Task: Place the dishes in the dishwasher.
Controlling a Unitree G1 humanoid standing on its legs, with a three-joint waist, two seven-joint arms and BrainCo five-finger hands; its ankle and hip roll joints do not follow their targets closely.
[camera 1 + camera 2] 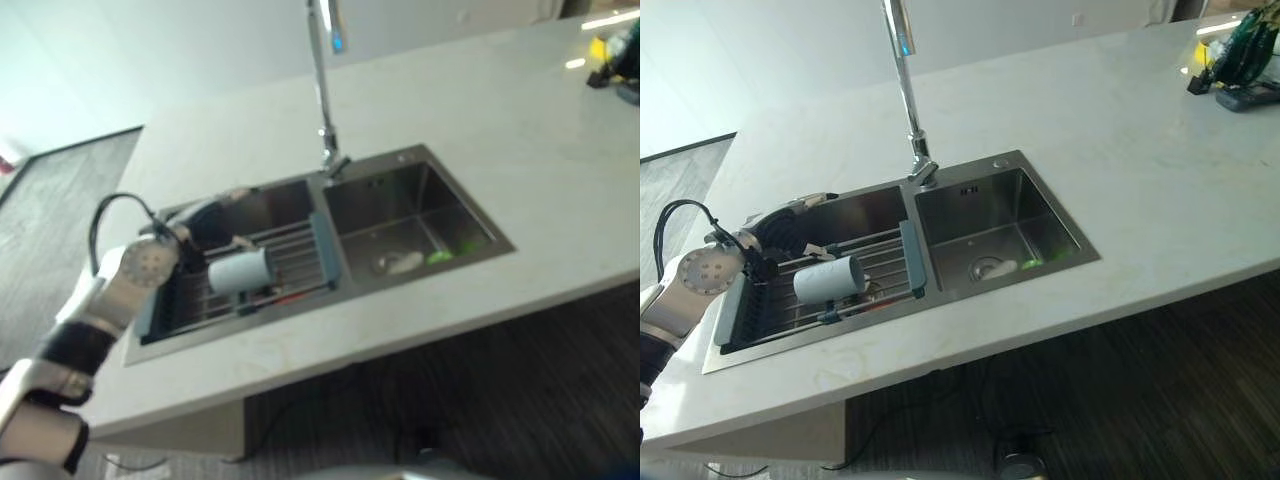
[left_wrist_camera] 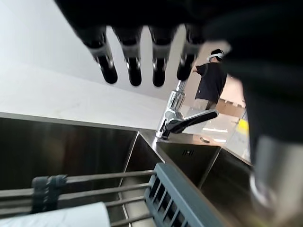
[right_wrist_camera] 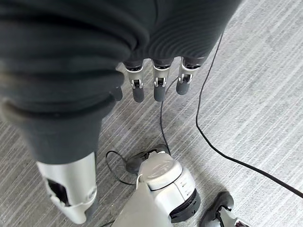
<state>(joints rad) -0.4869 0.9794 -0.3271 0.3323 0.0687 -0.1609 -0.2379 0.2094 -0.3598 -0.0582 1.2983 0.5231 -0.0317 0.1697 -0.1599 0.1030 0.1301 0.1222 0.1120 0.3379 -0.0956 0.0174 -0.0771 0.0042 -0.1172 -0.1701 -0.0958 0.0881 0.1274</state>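
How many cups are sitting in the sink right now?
1: a pale cup lies on its side on the rack across the left basin, beside the left hand. Others may be hidden under the rack.

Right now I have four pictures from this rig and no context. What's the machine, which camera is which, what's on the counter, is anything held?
It is a two-armed humanoid robot with fingered hands. Two pictures come from its head, looking down at a pale countertop with a double sink and a tall faucet. A drying rack spans the left basin, with a pale cup lying on its side on it. The other two come from wrist cameras. The left hand reaches over the rack, fingers straight, holding nothing. The right hand hangs open above the grey floor. A person stands in the background.
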